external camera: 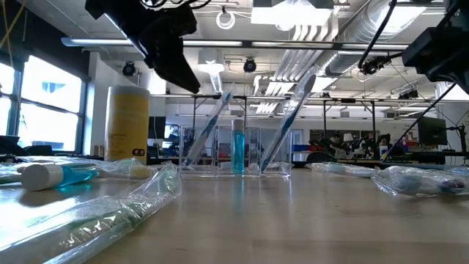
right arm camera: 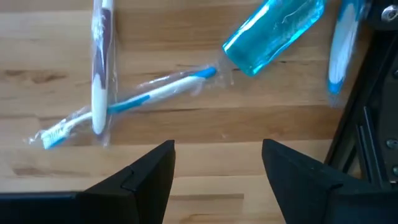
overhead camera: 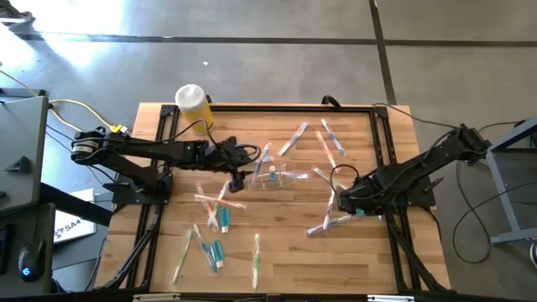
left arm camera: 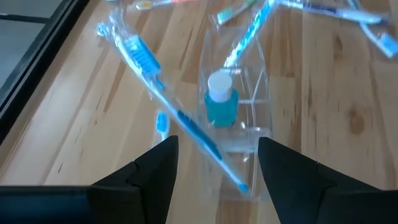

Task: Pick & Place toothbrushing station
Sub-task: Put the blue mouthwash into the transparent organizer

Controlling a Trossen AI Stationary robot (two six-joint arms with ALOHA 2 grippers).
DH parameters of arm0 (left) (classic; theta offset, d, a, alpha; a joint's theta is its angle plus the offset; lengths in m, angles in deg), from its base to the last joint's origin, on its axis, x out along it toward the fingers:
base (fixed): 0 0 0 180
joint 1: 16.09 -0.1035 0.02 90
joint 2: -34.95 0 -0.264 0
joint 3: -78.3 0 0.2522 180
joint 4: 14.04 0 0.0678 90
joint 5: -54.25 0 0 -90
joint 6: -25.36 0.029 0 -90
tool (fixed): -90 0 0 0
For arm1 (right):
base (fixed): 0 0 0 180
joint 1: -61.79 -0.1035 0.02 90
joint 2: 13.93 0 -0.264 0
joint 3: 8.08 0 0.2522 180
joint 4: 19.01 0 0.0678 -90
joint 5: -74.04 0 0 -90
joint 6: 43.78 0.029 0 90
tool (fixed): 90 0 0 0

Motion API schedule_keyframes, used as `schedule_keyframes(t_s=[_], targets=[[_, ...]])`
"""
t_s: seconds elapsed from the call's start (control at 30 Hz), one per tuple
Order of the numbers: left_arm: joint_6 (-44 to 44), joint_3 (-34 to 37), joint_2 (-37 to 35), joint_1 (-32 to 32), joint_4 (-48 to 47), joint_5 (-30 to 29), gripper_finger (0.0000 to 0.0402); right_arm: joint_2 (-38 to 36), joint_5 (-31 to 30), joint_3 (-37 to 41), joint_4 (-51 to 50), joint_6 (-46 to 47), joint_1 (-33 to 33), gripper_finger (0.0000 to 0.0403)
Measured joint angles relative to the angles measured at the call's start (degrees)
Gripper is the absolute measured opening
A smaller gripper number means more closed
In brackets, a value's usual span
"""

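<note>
Hovering just above the clear container [overhead camera: 279,177] near the middle of the tabletop [overhead camera: 277,252], the left hand [left arm camera: 214,163] has its fingers apart and nothing between them. In its wrist view the container sits directly ahead, already holding a tube [left arm camera: 221,99] upright in one slot and two wrapped blue brushes [left arm camera: 168,106] leaning out at angles. The low view shows the same: tube standing, brushes slanting left and right.

The right hand [right arm camera: 217,163] is low over the tabletop's right side, fingers also spread and empty, looking down at a wrapped blue brush [right arm camera: 134,99], a second brush [right arm camera: 99,68] crossing it, and a teal tube [right arm camera: 273,31] beside them. More brushes and tubes [overhead camera: 216,252] lie scattered in front of the left arm; the yellow bottle [overhead camera: 195,105] stands at the far edge.

Judging from this, the next pick belongs to the right hand. It should close on the blue brush's handle away from where the other crosses it, so only one lifts. The crinkly wrap is likely slippery, so grip the stiff handle, not loose film. The left hand should withdraw upward without clipping the leaning brushes, which could tip the light container.
</note>
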State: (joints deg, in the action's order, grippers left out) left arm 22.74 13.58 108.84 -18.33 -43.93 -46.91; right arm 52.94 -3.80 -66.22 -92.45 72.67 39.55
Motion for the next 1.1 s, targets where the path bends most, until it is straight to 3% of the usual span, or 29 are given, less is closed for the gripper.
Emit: schedule_keyframes(t_s=[0.27,0.6,0.97,1.1], targets=[[0.9,0.0,0.0,0.0,-4.0,0.0,0.0217,-0.6,0.0,8.0,4.3,9.5,0.4,0.0233],[0.7,0.1,0.0,0.0,-5.1,0.0,0.0217,-1.1,-0.3,18.4,10.6,9.8,5.7,0.0233],[0.9,3.6,0.0,0.0,-0.4,0.0,0.0217,-1.5,-1.2,22.7,12.4,1.6,10.6,0.0230],[1.0,3.6,0.0,0.0,-0.4,0.0,0.0217,-1.5,-1.2,22.8,12.6,-0.4,10.7,0.0192]])
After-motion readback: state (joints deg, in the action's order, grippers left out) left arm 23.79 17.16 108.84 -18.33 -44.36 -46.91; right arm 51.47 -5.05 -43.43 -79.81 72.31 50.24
